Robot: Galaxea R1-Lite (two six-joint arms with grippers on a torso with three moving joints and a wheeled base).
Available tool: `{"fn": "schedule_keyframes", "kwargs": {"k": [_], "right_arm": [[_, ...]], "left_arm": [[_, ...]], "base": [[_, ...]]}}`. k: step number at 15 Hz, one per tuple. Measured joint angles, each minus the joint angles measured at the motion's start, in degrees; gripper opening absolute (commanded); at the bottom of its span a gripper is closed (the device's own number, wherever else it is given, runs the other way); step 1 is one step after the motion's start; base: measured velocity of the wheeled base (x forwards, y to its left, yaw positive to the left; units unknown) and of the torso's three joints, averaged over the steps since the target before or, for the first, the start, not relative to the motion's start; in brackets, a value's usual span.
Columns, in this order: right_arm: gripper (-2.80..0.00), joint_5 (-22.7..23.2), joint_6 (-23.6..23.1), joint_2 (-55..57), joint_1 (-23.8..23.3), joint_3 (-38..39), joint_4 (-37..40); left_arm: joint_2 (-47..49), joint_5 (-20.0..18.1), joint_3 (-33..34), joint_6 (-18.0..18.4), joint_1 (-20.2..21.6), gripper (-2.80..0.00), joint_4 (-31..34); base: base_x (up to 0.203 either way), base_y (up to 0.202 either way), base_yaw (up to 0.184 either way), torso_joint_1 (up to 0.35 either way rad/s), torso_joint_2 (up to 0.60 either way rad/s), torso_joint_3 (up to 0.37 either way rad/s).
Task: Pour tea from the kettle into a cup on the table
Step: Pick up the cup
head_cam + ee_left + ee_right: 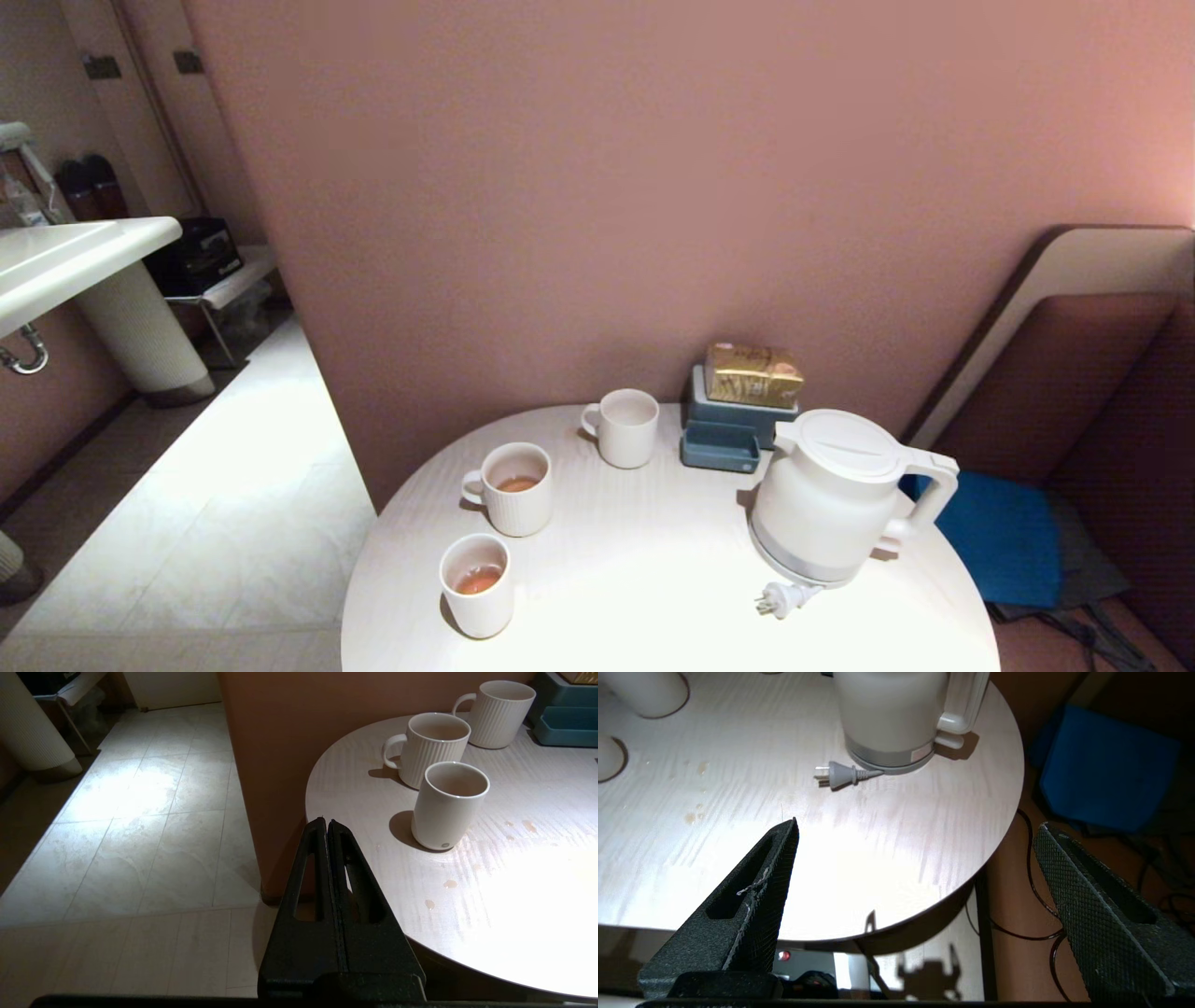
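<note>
No arm shows in the head view. The smooth white cup [477,586] stands low and left on the round, wood-lined table [653,616], reddish tea [478,580] inside. The kettle [831,499] stands right. The left gripper [326,826] is pressed together; the right gripper [915,830] is spread wide, holding nothing.

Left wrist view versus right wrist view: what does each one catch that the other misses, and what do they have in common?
Only the left wrist view shows the shut left gripper, the smooth cup whole, a ribbed mug behind it, a second ribbed mug farther back, and the tiled floor. Only the right wrist view shows the open right gripper, the kettle with its grey plug, and a blue cushion off the table. Both show the round white table with small brownish drips on it.
</note>
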Motion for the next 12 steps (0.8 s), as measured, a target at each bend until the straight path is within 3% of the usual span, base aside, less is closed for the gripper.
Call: {"fn": "schedule_keyframes", "kwargs": {"k": [4, 6, 8, 12], "right_arm": [[0.00, -0.44, -2.74, -13.66, 1.82, 4.14, 3.77], [0.00, -3.13, -3.00, -18.95, 2.34, 5.99, 4.03], [0.00, -7.24, -1.50, -21.80, 2.53, 8.44, 0.82], [0.00, -7.81, -0.56, -23.72, 2.62, 10.57, -3.21]], "left_arm": [[0.00, 0.00, 0.00, 0.01, 0.00, -2.80, 0.00], [0.00, 0.01, 0.00, 0.00, 0.00, -2.80, 0.00], [0.00, 0.01, 0.00, 0.02, 0.00, -2.80, -0.01], [0.00, 0.00, 0.00, 0.01, 0.00, -2.80, 0.00]], "base": [[0.000, 0.000, 0.000, 0.000, 0.00, 0.000], [0.000, 0.000, 0.000, 0.000, 0.00, 0.000], [0.000, 0.000, 0.000, 0.000, 0.00, 0.000], [0.000, 0.000, 0.000, 0.000, 0.00, 0.000]]}}
